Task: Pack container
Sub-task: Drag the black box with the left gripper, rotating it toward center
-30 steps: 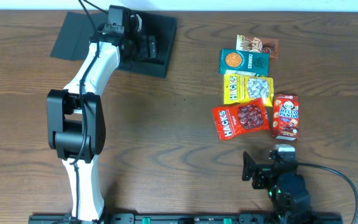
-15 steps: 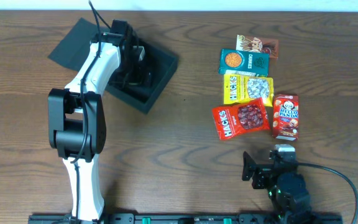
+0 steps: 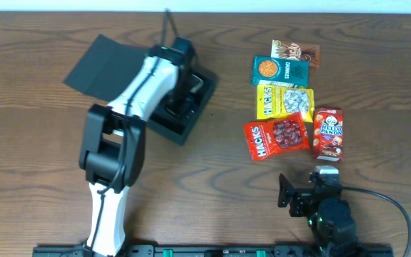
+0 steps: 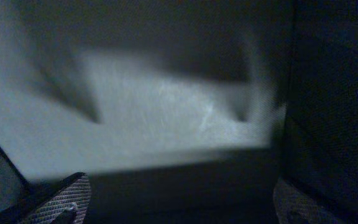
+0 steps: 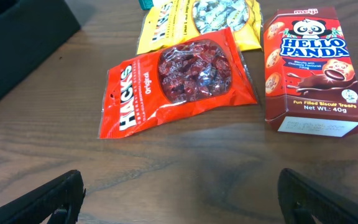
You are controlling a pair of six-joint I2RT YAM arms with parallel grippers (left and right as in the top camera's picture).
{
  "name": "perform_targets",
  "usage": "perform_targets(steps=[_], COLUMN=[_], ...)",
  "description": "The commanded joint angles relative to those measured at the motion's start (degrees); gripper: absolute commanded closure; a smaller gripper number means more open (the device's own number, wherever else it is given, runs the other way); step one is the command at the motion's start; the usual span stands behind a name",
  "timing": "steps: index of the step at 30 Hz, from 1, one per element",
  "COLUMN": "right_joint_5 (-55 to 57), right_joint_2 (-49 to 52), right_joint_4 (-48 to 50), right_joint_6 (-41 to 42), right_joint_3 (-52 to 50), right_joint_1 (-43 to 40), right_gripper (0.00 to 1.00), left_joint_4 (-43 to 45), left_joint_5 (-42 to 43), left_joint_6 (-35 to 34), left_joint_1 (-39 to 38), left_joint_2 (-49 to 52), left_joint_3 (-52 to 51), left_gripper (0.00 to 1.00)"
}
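One outstretched arm (image 3: 138, 89), left tool (image 3: 185, 94) down inside the container (image 3: 100, 66).

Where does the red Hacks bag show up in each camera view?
Overhead: red Hacks bag right of centre, below the yellow bag.
Left wrist: not in it.
Right wrist: upper centre-left.
Shared landmark: Hello Panda box, just right of the bag in both.

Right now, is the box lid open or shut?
Open. The lid lies folded back on the table, upper left of the box, and the left hand reaches inside it.
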Motion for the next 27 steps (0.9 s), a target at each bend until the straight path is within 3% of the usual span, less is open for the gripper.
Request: perform_targets(steps=[1, 10, 15, 20, 25, 27], right_joint_5=[0.2, 0.2, 0.2, 0.2, 0.2, 0.2], right_joint_2=[-0.3, -0.3, -0.3, -0.3, -0.3, -0.3], right_joint_4=[0.0, 0.0, 0.0, 0.0, 0.0, 0.0], right_joint_6=[-0.2, -0.2, -0.2, -0.2, -0.2, -0.2], right_joint_3=[-0.6, -0.6, -0.6, -0.6, -0.6, -0.6], right_joint_1=[-0.4, -0.4, -0.4, -0.4, -0.4, -0.4], right_gripper=[0.01, 0.01, 0.01, 0.01, 0.01, 0.01], left_joint_4=[-0.7, -2.4, -0.6, 3.8, 6.1, 6.1], left_joint_5=[-2.3, -4.4, 0.1, 1.6, 5.2, 11.1], left_joint_6=[5.0, 5.1, -8.2, -26.2, -50.7, -51.4], left_joint_1=[-3.1, -7.6, -6.4, -4.1, 0.9, 2.4], left_joint_2=[1.0, 1.0, -0.7, -6.4, -14.1, -15.3], left_joint_3=[-0.5, -0.5, -0.3, -0.3, -0.3, -0.3], left_gripper=[0.05, 0.05, 0.05, 0.05, 0.05, 0.05])
